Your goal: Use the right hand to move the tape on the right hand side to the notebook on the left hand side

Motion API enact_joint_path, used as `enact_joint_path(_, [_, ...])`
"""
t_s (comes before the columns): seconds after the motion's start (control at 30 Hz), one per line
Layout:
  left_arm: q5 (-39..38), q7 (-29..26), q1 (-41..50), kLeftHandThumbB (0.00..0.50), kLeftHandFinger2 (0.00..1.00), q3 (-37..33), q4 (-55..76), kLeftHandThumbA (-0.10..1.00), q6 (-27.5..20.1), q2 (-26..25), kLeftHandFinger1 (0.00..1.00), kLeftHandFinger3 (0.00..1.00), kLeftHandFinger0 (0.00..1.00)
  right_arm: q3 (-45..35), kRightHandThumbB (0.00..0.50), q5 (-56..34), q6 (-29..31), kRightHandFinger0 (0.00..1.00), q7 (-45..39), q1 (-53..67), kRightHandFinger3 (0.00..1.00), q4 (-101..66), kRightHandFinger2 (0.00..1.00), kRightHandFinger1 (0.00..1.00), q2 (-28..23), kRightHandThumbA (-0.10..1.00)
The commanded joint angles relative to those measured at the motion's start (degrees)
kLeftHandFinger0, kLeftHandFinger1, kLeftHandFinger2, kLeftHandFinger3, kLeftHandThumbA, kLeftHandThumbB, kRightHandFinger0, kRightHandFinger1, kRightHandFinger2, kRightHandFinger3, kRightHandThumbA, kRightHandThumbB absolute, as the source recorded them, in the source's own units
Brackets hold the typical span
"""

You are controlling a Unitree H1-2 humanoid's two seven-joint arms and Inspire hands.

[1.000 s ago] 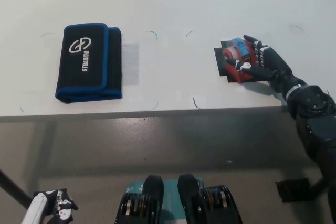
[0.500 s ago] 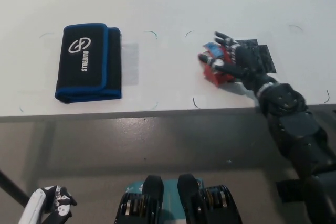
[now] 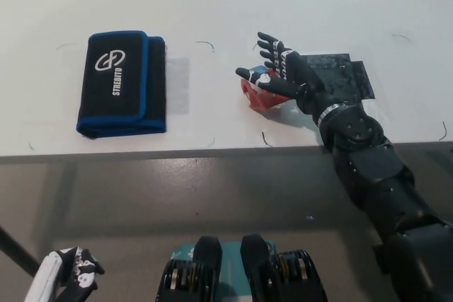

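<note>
A black notebook [image 3: 120,84] with blue edging and a white logo lies on the left of the white table [image 3: 226,5]. My black right hand [image 3: 277,73] is near the table's middle, its fingers spread open over a red roll of tape [image 3: 256,94] that peeks out below the palm. The tape is on the table, well to the right of the notebook. My white left hand [image 3: 65,276] rests low at the bottom left, below the table edge.
A dark mat [image 3: 341,79] lies on the table behind my right wrist. Small pen marks dot the tabletop. The table's front edge [image 3: 212,151] runs across the middle of the picture, with grey floor below it.
My right hand has moved the red tape leftwards, off the dark mat and towards the table's middle. The left hand has stayed put.
</note>
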State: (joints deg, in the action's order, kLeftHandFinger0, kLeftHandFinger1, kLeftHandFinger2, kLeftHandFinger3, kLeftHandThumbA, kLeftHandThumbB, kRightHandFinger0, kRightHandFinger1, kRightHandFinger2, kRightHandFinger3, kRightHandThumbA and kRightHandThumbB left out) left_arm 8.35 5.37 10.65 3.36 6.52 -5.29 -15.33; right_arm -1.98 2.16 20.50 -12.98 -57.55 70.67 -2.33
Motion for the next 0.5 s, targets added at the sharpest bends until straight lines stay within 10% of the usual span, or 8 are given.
enact_joint_path(0.0, [-0.51,0.41,-0.46,0.0,0.24,0.36,2.06,0.33,-0.58,-1.31,0.16,0.41,0.18,0.12,0.368,-1.0,3.05,1.0,1.26,-2.69,1.0,-0.5,1.0,1.0,0.87,1.0])
enact_joint_path(0.47, [-0.38,0.56,-1.86,0.0,0.25,0.53,2.63,0.31,-0.09,-1.71,0.17,0.42,0.19,-0.63,0.393,-2.4,4.45,1.0,1.78,-4.1,1.0,1.39,1.0,1.0,3.82,1.0])
